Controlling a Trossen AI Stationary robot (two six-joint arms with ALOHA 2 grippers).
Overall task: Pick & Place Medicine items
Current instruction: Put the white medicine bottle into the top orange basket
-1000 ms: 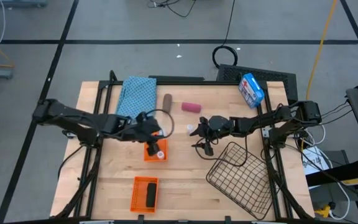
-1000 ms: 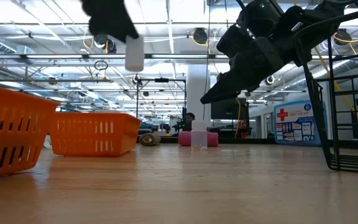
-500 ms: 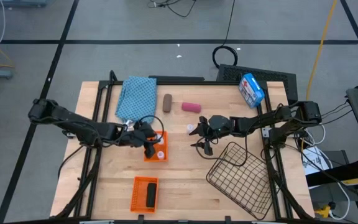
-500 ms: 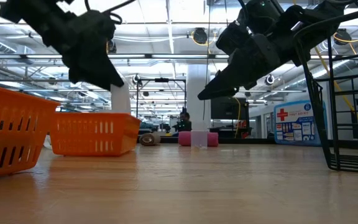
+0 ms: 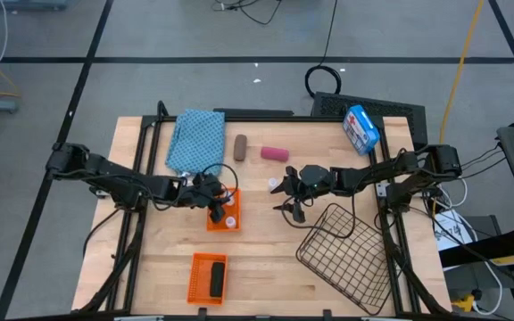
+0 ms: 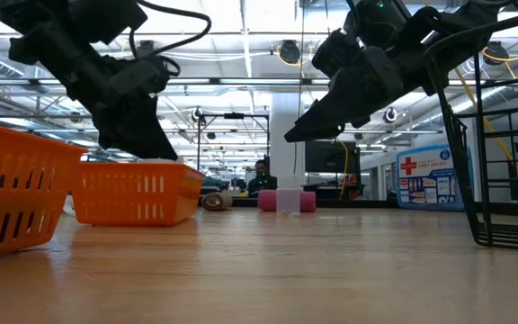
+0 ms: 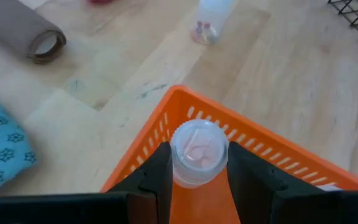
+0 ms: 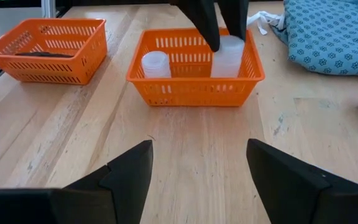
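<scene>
left gripper (image 7: 194, 171) grasping vial (image 7: 198, 152) (seemingly inside orange basket (image 7: 272, 155)) | right gripper (image 8: 197, 162) released

A folded cloth (image 5: 195, 138) is placed at the far edge of the table (image 5: 159, 259), toward its left corner. To the right of the cloth two short cylinders are laid side by side, one cylinder (image 5: 240, 147) nearer the cloth and the other cylinder (image 5: 274, 153) beyond it. A box (image 5: 360, 127) is found at the far right corner. Near the middle of the table a small basket (image 5: 224, 209) is set, and two vials are seen inside it (image 8: 155, 64) (image 8: 229, 57). A third vial (image 5: 275, 185) stands on the table, to the right of this basket. A second basket (image 5: 208, 275) lies at the near edge, with one cylinder (image 5: 215, 280) in it. A wire basket (image 5: 345, 255) is placed at the near right corner.
</scene>
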